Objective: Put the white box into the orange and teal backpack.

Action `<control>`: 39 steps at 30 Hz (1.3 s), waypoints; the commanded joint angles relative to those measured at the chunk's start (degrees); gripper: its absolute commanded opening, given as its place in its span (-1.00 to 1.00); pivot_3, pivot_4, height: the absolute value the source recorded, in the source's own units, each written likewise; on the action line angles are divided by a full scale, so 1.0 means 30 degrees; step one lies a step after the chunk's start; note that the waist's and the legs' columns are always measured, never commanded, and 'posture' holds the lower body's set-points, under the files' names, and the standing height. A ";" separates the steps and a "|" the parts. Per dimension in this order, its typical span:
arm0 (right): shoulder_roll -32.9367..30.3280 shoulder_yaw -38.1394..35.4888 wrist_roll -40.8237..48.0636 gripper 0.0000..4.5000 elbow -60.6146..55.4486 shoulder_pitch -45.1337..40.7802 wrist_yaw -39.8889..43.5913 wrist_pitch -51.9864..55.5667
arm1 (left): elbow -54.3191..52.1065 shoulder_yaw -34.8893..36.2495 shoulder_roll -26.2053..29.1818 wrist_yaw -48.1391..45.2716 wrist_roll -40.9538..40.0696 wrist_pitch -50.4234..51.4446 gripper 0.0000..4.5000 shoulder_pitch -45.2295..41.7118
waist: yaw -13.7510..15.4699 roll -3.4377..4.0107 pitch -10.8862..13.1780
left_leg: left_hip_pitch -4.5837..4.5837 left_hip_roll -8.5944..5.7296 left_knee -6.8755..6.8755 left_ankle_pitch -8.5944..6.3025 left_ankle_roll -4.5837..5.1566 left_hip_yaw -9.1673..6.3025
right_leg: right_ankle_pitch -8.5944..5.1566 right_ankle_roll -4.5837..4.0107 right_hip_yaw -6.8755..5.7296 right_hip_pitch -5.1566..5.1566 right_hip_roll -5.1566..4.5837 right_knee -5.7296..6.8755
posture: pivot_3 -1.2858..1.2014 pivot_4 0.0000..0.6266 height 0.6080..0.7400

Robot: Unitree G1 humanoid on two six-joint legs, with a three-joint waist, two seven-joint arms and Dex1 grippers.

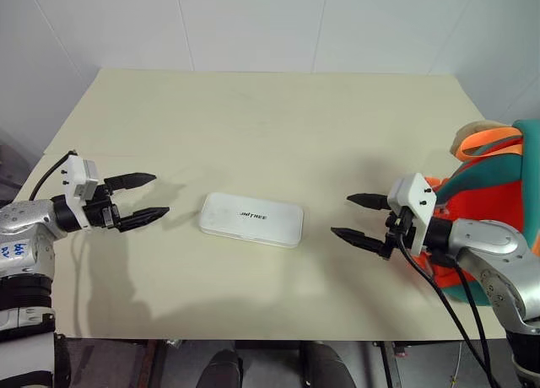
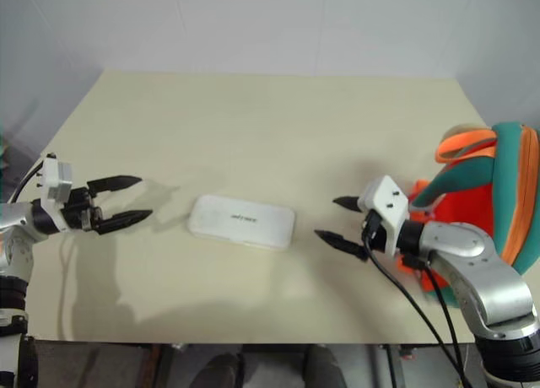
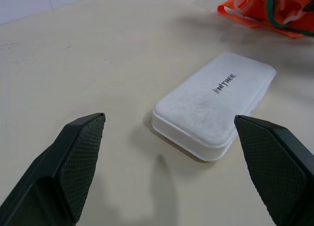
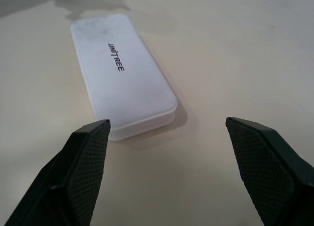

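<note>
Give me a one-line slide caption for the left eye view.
Open left gripper and right gripper flank the white box on the table; backpack waits at right.

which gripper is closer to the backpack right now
Right. The right gripper hovers just beside the orange and teal backpack; the left gripper is across the table, beyond the white box.

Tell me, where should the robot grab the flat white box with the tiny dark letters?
Probably at its two short ends: the flat white rounded box lies flat on the table between the open left gripper and open right gripper.
</note>
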 commanded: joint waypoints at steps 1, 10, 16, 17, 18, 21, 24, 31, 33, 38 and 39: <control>0.0195 -0.0355 0.0367 0.99 -0.0812 -0.0420 -0.0373 0.0008 | -0.0018 0.0230 0.0208 -0.0056 0.0055 -0.0315 1.00 -0.0577 | -0.0004 0.0000 0.0000 | 0.0000 0.0000 0.0000 0.0000 0.0000 0.0000 | 0.0000 0.0000 -0.0001 0.0000 -0.0001 0.0000 | 0.03 -0.52 1.00; 0.1111 0.0938 -0.0571 0.99 0.0159 -0.1690 -0.0962 -0.0291 | 0.0817 -0.0038 -0.0236 0.0282 0.0439 -0.0801 1.00 -0.1288 | -0.0013 0.0001 0.0000 | 0.0002 0.0001 0.0004 0.0000 0.0000 -0.0001 | 0.0000 0.0000 0.0000 -0.0002 0.0001 0.0015 | 0.03 -0.52 1.00; 0.0490 0.1537 -0.0668 0.92 -0.0300 -0.1432 -0.1459 0.2010 | 0.0811 0.0012 -0.0810 0.0710 0.0490 -0.1293 0.92 -0.1457 | 0.0014 0.0001 0.0000 | -0.0003 -0.0001 0.0001 0.0000 0.0000 0.0000 | 0.0000 0.0000 -0.0001 -0.0003 -0.0001 0.0004 | 0.03 -0.52 1.00; 0.0392 0.1669 -0.0809 0.83 -0.0344 -0.1361 -0.1472 0.2108 | 0.0731 0.0036 -0.0825 0.0581 0.0438 -0.1411 0.83 -0.1350 | 0.0018 0.0001 0.0000 | -0.0003 -0.0001 0.0002 0.0000 0.0000 -0.0001 | 0.0000 0.0000 -0.0001 -0.0003 -0.0001 0.0002 | 0.03 -0.52 1.00; 0.0402 0.1862 -0.0890 0.74 -0.0296 -0.1405 -0.1481 0.2177 | 0.0766 0.0009 -0.0808 0.0496 0.0459 -0.1407 0.75 -0.1271 | 0.0019 0.0000 0.0000 | -0.0005 -0.0001 0.0002 0.0000 0.0000 -0.0001 | 0.0000 0.0000 -0.0001 -0.0003 -0.0002 0.0003 | 0.03 -0.52 1.00; 0.0475 0.2421 -0.1470 0.30 -0.0059 -0.1801 -0.1748 0.2313 | 0.0722 -0.0193 -0.0944 0.0828 0.0705 -0.1281 0.35 -0.1077 | -0.0006 0.0001 0.0000 | -0.0006 -0.0001 0.0004 0.0000 0.0000 -0.0001 | 0.0000 0.0000 -0.0002 -0.0005 0.0000 0.0008 | 0.03 -0.52 1.00; 0.0591 0.3024 -0.2215 -0.16 0.0198 -0.2448 -0.2348 0.2831 | 0.1697 -0.0725 -0.1125 0.1344 0.1416 -0.1483 -0.07 -0.1579 | -0.0037 0.0001 0.0000 | 0.0003 -0.0001 0.0010 0.0000 0.0000 0.0002 | 0.0000 0.0000 0.0000 -0.0006 0.0001 0.0024 | 0.03 -0.52 1.00; 0.1300 0.4142 -0.3993 -0.95 0.0684 -0.2526 -0.3389 0.2308 | 0.2200 -0.1842 -0.1778 0.2085 0.2683 -0.1452 -1.00 -0.1831 | 0.0013 0.0000 0.0000 | -0.0006 -0.0003 0.0012 0.0001 -0.0001 0.0002 | 0.0000 0.0000 -0.0001 -0.0011 0.0001 0.0023 | 0.03 -0.52 1.00; 0.1666 0.4335 -0.4102 -0.95 0.0597 -0.2582 -0.3430 0.2276 | 0.2366 -0.1912 -0.1829 0.2002 0.2768 -0.1349 -1.00 -0.1859 | 0.0014 0.0001 0.0000 | -0.0009 -0.0003 0.0008 0.0001 -0.0001 0.0001 | 0.0000 0.0000 0.0000 -0.0014 0.0002 0.0017 | 0.03 -0.52 1.00; 0.1999 0.4919 -0.4677 -0.95 0.0703 -0.2729 -0.3473 0.2400 | 0.3259 -0.2310 -0.2210 0.1610 0.2977 -0.1318 -1.00 -0.2328 | 0.0001 0.0000 0.0000 | -0.0010 -0.0003 0.0011 0.0001 -0.0001 0.0003 | 0.0000 0.0001 0.0000 -0.0018 0.0005 0.0027 | 0.03 -0.52 1.00; 0.2080 0.5043 -0.4726 -0.95 0.0667 -0.2707 -0.3445 0.2449 | 0.3439 -0.2445 -0.2329 0.1439 0.2975 -0.1069 -1.00 -0.2432 | 0.0004 0.0001 0.0000 | -0.0010 -0.0003 0.0013 0.0001 -0.0001 0.0002 | 0.0000 0.0000 -0.0001 -0.0019 0.0005 0.0031 | 0.03 -0.52 1.00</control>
